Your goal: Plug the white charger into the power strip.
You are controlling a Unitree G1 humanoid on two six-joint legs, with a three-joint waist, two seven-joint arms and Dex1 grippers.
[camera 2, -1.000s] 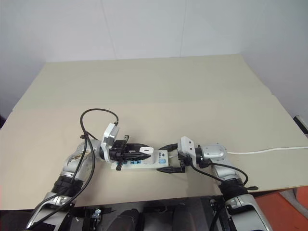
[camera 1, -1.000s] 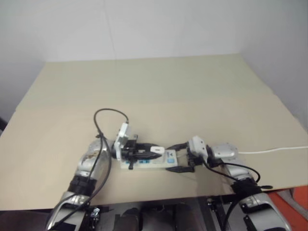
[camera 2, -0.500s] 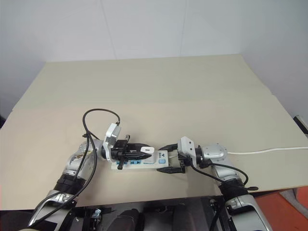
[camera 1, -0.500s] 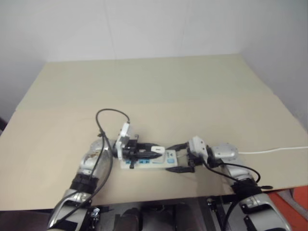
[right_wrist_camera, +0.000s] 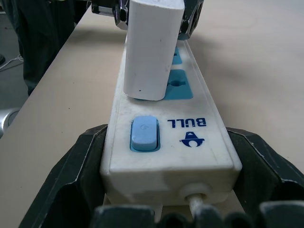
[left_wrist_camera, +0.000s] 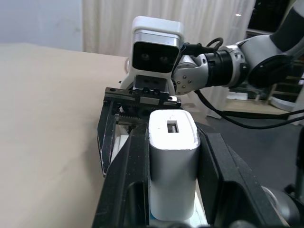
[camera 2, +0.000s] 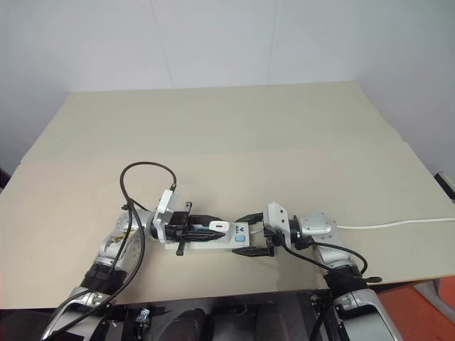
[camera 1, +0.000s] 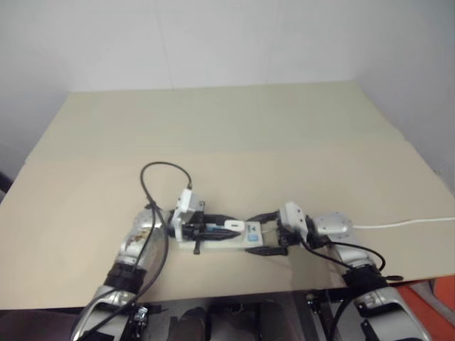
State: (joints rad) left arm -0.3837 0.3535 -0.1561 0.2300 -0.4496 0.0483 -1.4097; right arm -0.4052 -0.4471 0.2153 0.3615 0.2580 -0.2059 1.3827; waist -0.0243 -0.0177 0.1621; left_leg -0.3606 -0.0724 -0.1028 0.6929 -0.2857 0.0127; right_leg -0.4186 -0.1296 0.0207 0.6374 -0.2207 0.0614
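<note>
White smooth charger (left_wrist_camera: 173,171) pinched by left gripper (left_wrist_camera: 172,190); right gripper (right_wrist_camera: 166,156) clamps flat power strip (right_wrist_camera: 171,142).

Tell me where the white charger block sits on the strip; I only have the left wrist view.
Observer: The small white rounded charger block stands with its base on the blue socket nearest the blue switch of the long white power strip.
Operator: Report whether it is fully in.
Observer: Cannot tell. The base meets the socket face and the prongs are hidden.
Operator: Check the right tool.
Observer: The right tool straddles the strip's switch end, with a black finger against each side. The thin white cord runs off behind it across the beige table.
</note>
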